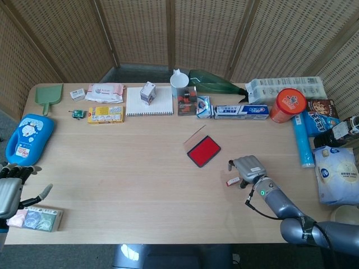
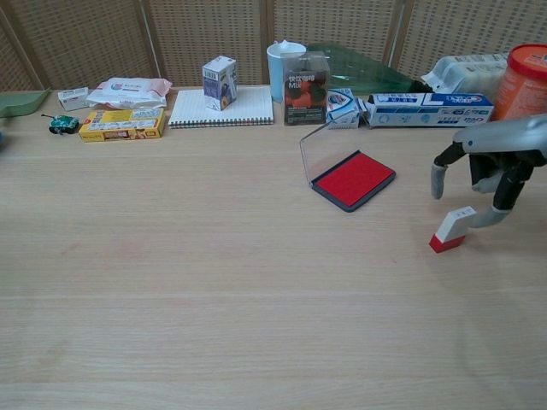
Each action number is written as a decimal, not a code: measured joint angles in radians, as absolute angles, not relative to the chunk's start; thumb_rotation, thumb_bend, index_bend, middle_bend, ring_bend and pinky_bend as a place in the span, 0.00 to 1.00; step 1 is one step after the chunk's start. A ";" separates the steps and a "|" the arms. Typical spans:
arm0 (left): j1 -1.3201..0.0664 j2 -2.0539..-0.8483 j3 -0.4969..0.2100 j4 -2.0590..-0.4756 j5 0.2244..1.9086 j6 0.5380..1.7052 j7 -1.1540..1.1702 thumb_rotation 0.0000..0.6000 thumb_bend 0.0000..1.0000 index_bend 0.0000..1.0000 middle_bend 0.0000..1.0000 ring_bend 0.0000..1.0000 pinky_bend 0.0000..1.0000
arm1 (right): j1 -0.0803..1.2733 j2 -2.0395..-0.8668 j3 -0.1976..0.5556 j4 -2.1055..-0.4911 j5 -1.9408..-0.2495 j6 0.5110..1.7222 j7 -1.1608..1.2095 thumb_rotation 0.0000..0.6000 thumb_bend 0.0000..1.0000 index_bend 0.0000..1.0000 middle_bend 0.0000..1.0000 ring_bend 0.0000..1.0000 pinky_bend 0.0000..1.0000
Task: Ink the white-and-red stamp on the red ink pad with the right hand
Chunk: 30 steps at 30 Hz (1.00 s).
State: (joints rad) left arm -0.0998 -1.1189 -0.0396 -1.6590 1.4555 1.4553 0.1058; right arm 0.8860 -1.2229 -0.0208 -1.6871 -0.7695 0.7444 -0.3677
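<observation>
My left hand (image 1: 10, 193) sits at the near left edge of the table (image 2: 171, 282), fingers spread, nothing in it, just above a small green packet (image 1: 38, 218); it's out of this job and I'll leave it parked. Moving across, the ink pad (image 2: 354, 179) lies open in the middle of the table with its clear lid (image 2: 314, 154) standing up on the far-left side, red surface fully exposed. Further right, the stamp (image 2: 452, 229) rests tilted on the wood, red end down toward me, white body leaning up and away, well apart from the pad. My right hand (image 2: 491, 175) hovers over it, fingers apart and curled downward; one fingertip looks to be touching or just beside the white top, but I can't call it a grip yet, so I count that hand as empty.

The step is the pickup. I want thumb and a finger on opposite sides of the white body, high enough to leave the red face free, and I'd close slowly because a tilted stamp will likely skid or tip. Once held, lift clear, carry left, avoid that upright lid, and come down flat on the red
</observation>
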 measured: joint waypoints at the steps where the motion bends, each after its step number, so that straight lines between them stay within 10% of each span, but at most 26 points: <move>1: -0.099 -1.119 -0.040 -1.659 1.455 1.456 0.105 0.22 0.22 0.28 0.38 0.27 0.16 | 0.883 -1.214 -0.017 -1.696 -0.776 0.745 -0.358 1.00 0.26 0.34 1.00 1.00 1.00; 15: -0.066 -1.114 -0.035 -1.647 1.435 1.480 0.058 0.22 0.21 0.28 0.38 0.27 0.16 | 0.793 -1.103 0.094 -1.786 -0.888 0.813 -0.106 1.00 0.28 0.42 1.00 1.00 1.00; 30: -0.004 -1.146 -0.012 -1.622 1.426 1.526 -0.015 0.21 0.22 0.28 0.38 0.27 0.16 | 0.525 -1.124 0.112 -1.752 -1.114 1.218 0.031 1.00 0.28 0.63 0.90 0.97 1.00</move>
State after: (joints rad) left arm -0.0041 -1.1462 -0.0120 -1.6216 1.4264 1.5256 -0.0154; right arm 0.5253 -1.1244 0.1119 -1.7516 -1.1143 1.2176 0.0306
